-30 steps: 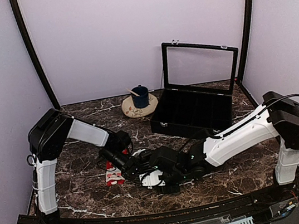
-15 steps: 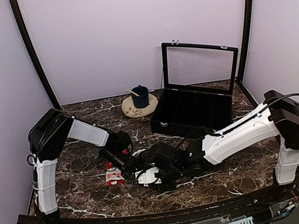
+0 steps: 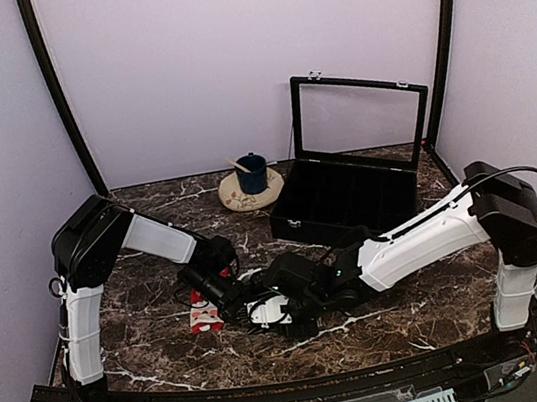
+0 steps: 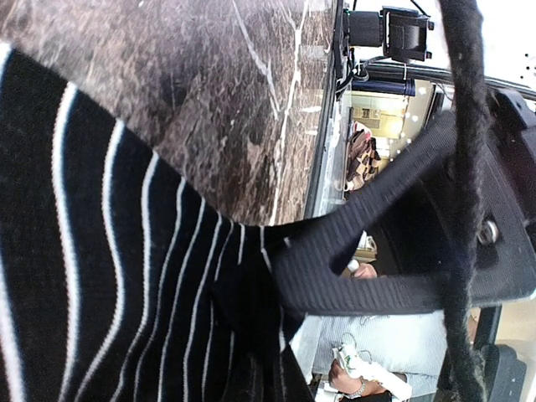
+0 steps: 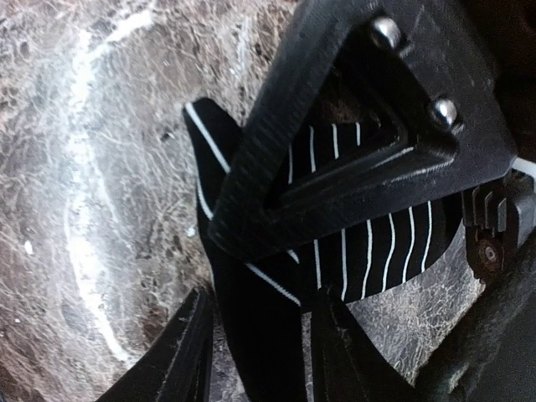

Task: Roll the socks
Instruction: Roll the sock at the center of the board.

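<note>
Step in hand: early roll on the black striped sock (image 5: pixel 368 243), which sits at front centre of the marble tabletop (image 3: pixel 146 330), between the two grippers. Left gripper (image 3: pixel 217 291) is clenched on its fabric (that wrist cam is mostly stripes). Right gripper (image 5: pixel 261 297) straddles a dark fold with jaws partway apart; can't tell if they bite or only bracket it. Red sock (image 3: pixel 205 317) lies just beside the left gripper. Next, my guess: right needs a firm nip, then turns the fabric over itself while left holds. Room: lilac walls, black compartment box (image 3: pixel 349 199) with lid up back right, blue mug (image 3: pixel 252 173) near it.
</note>
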`<action>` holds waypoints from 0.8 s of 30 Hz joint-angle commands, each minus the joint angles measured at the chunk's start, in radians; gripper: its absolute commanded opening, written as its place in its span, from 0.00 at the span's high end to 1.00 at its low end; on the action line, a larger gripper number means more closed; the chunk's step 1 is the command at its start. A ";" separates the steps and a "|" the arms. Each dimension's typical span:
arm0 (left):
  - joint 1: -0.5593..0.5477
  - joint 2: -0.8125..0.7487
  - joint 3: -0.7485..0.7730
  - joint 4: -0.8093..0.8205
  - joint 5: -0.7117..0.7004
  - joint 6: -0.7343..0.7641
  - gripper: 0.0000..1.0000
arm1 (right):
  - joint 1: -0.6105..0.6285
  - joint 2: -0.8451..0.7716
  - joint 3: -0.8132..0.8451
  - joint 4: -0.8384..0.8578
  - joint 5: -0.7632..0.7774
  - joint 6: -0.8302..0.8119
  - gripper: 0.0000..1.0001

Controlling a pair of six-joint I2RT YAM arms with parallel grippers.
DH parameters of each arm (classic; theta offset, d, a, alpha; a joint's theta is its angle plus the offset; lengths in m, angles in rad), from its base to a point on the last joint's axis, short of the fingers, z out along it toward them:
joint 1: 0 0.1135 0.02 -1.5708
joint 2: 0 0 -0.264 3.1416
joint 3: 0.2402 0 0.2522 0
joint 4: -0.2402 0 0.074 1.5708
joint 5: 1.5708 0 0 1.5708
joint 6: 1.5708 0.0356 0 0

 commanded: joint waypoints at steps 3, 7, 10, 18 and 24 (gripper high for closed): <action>-0.010 0.044 -0.009 -0.022 -0.077 0.026 1.00 | -0.015 0.012 -0.008 0.007 -0.036 0.018 0.65; -0.010 0.045 -0.008 -0.020 -0.081 0.025 1.00 | -0.015 0.006 -0.026 0.009 -0.056 0.030 0.71; -0.010 0.044 -0.008 -0.018 -0.084 0.022 1.00 | -0.011 0.005 -0.032 0.005 -0.067 0.030 0.76; -0.010 0.041 -0.002 -0.021 -0.097 0.021 0.98 | -0.006 0.006 -0.046 -0.003 -0.076 0.058 0.90; -0.010 -0.009 -0.015 0.018 -0.177 -0.004 0.87 | -0.034 0.019 0.000 -0.050 -0.154 0.114 1.00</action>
